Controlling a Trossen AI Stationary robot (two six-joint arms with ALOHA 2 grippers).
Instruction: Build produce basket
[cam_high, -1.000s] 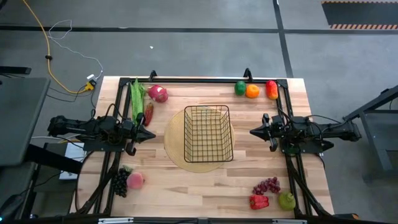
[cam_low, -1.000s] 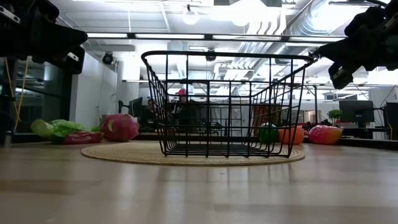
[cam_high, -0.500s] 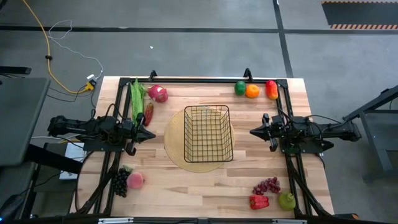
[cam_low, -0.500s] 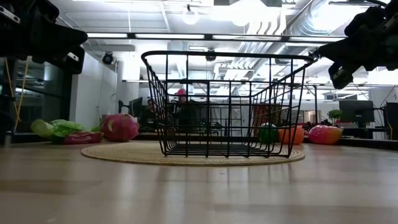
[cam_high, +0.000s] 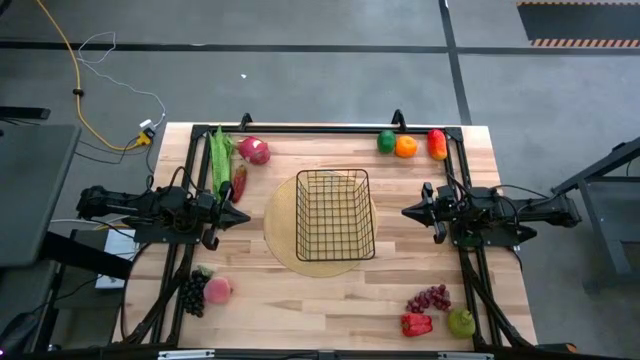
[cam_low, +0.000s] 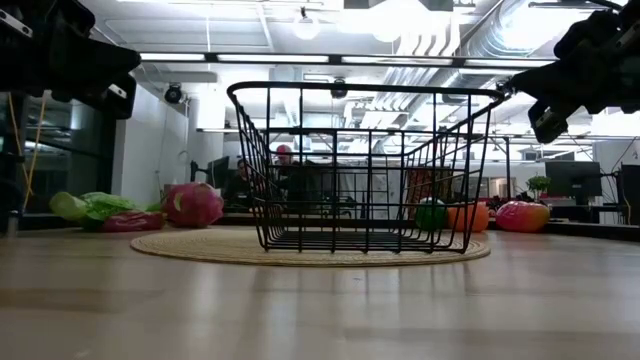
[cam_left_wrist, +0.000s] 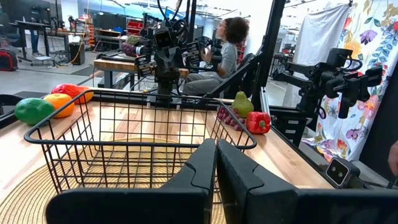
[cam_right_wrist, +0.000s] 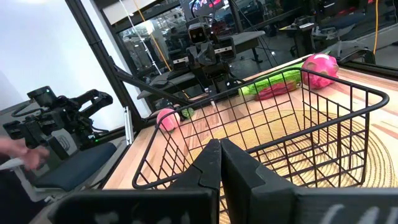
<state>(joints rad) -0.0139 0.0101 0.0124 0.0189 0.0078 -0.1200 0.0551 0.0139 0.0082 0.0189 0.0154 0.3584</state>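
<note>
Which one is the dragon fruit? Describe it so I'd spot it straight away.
Start at the black wire basket on its round woven mat. Toward the far left table corner, beside the long green leafy vegetable, lies the dragon fruit: the only round, bright pink piece there.

Round woven mat (cam_high: 283, 232) on wooden table (cam_high: 330, 295), yellow cable (cam_high: 80, 90) on floor, possibly 1 seated person (cam_left_wrist: 225, 50) beyond

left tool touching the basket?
Apart. The high view shows bare table between the left tool and the basket; the tool's fingers are shut and hold nothing.
</note>
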